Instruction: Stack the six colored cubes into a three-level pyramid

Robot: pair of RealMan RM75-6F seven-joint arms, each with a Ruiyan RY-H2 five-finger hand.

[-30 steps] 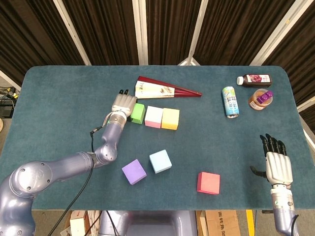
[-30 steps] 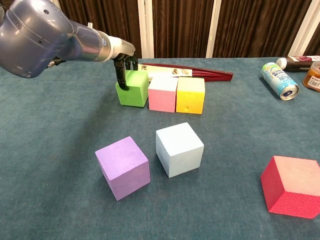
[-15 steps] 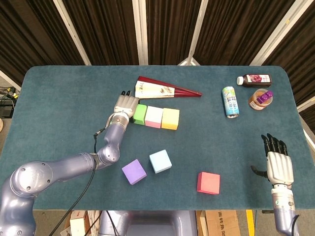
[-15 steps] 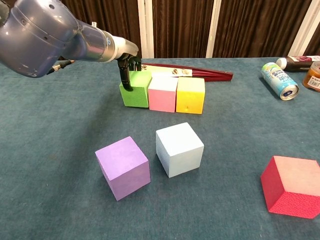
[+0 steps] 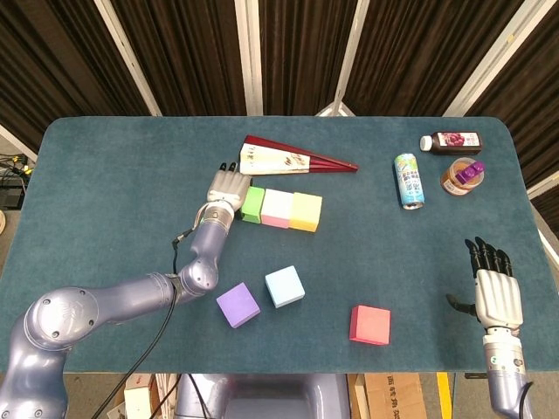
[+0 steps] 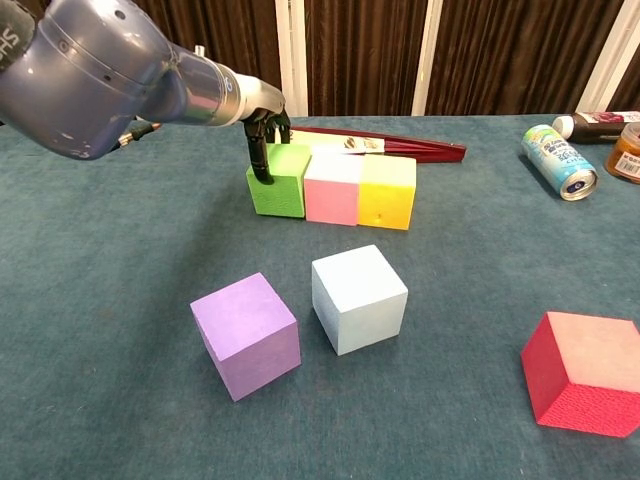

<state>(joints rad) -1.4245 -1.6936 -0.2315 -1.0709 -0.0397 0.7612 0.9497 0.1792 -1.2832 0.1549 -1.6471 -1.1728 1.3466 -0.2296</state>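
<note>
Green cube (image 5: 253, 204) (image 6: 280, 182), pink cube (image 5: 277, 209) (image 6: 333, 190) and yellow cube (image 5: 306, 212) (image 6: 386, 192) stand side by side in a row, touching. My left hand (image 5: 227, 188) (image 6: 262, 120) holds the green cube between its thumb at the front and its fingers behind. Nearer the front lie a light blue cube (image 5: 285, 286) (image 6: 359, 298), a purple cube (image 5: 238, 305) (image 6: 246, 335) and a red cube (image 5: 370, 325) (image 6: 583, 373), each apart from the others. My right hand (image 5: 494, 292) hovers open at the front right, far from every cube.
A folded red fan (image 5: 293, 160) (image 6: 380, 145) lies just behind the row. At the back right are a lying can (image 5: 408, 181) (image 6: 559, 161), a lying bottle (image 5: 452, 141) (image 6: 600, 122) and an orange jar (image 5: 461, 176) (image 6: 630, 150).
My left hand has pushed the green cube to the right until it meets the pink cube; the whole row has shifted slightly right. The right hand has barely moved.
</note>
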